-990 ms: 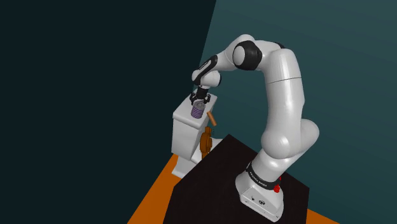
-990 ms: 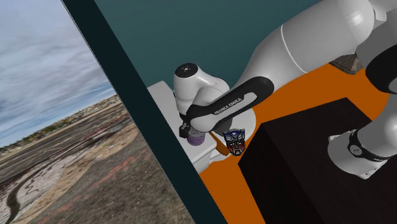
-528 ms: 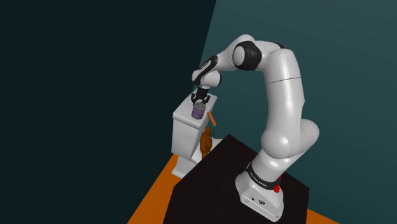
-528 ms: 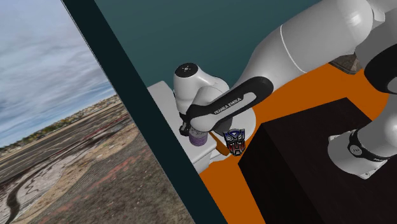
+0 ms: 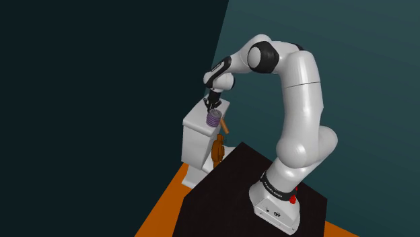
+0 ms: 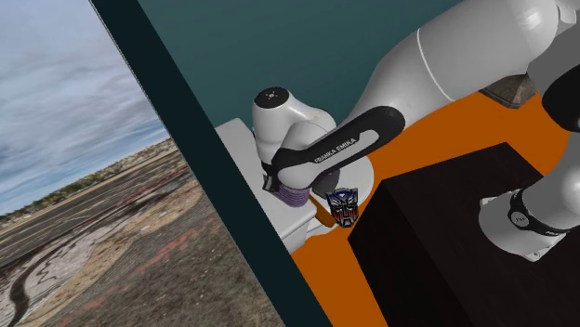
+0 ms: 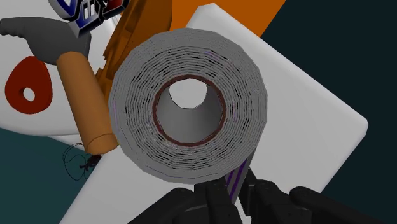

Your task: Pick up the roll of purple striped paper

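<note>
Floor: orange; we find it at the lower left of the shoulder view.
Surface: white block, left of centre in the shoulder view.
Hammer: orange handle, grey head; it lies just beside the roll, at the edge of the surface.
Roll of purple striped paper: upright over the top of the surface, directly under the claw, near the centre of the shoulder view. In the wrist view we look down its hollow core. We cannot tell whether its lower end touches the surface.
Claw: fingers nearly together, with the roll's striped side clasped between them.
Emblem: blue and red, just right of the roll in the second exterior view.
Arm: white; it arches from the lower right up and left to the claw.
Stand: black box, lower right of the shoulder view.
</note>
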